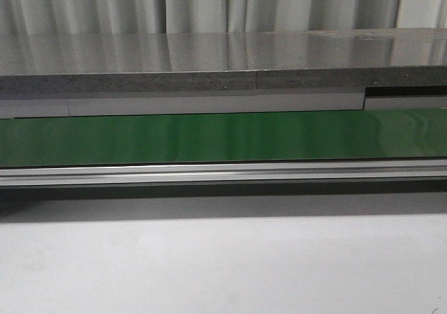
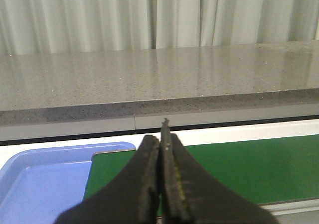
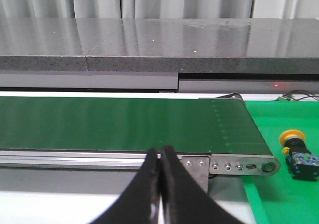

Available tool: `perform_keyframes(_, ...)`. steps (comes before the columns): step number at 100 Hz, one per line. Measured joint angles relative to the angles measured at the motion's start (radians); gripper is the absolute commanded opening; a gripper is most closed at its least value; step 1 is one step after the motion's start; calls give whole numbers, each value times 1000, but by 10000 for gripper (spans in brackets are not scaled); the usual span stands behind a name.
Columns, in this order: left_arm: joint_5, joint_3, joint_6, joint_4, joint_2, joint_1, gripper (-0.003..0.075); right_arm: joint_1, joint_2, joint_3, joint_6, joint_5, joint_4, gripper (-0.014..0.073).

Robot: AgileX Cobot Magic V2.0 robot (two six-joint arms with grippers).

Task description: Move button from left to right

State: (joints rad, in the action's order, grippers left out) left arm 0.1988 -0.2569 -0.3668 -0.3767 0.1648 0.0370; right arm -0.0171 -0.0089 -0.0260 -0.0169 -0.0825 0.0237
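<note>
In the front view a green conveyor belt (image 1: 223, 138) runs straight across, bounded by an aluminium rail (image 1: 223, 173) on its near side and a grey speckled counter (image 1: 209, 63) at twelve o'clock behind it, with pale curtains (image 1: 209, 3) beyond. The white table (image 1: 223, 265) fills the near ground. Neither arm nor the button shows in this view.

In the right wrist view the right gripper (image 3: 160, 157) is clenched on nothing, its two dark fingers (image 3: 175, 184) pressed together with no gap, hanging just over the rail at the belt's near edge. The button (image 3: 296, 153) lies off the end of the belt on a bright green mat (image 3: 279, 194), at about three o'clock from the fingertips and well apart from them. Its round yellow cap (image 3: 291, 136) points away toward the counter, and the black body with a blue and white mark sits nearer the camera. The belt's end roller bracket (image 3: 244, 166) stands between the claw and the button.

In the left wrist view the left gripper (image 2: 160, 139) is likewise clenched and empty, fingertips meeting over the green belt. A blue tray (image 2: 45, 179) lies at about eight o'clock from it, beside the belt's end. No button is visible in this view.
</note>
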Motion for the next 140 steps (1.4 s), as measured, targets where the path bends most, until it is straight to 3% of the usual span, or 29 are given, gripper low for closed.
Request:
perform_keyframes(88,-16,0,2,20,0,0,-21,0,0,0,2,0,0,-67)
perform_keyframes(95,-25,2,61,87,0,0,-21,0,0,0,2,0,0,-67)
perform_keyframes(115,-80,64,411,398,-12,0,-21,0,0,0,2,0,0,-67)
perform_keyframes(140,-132,188,469,475,-119,0,-21,0,0,0,2,0,0,-67)
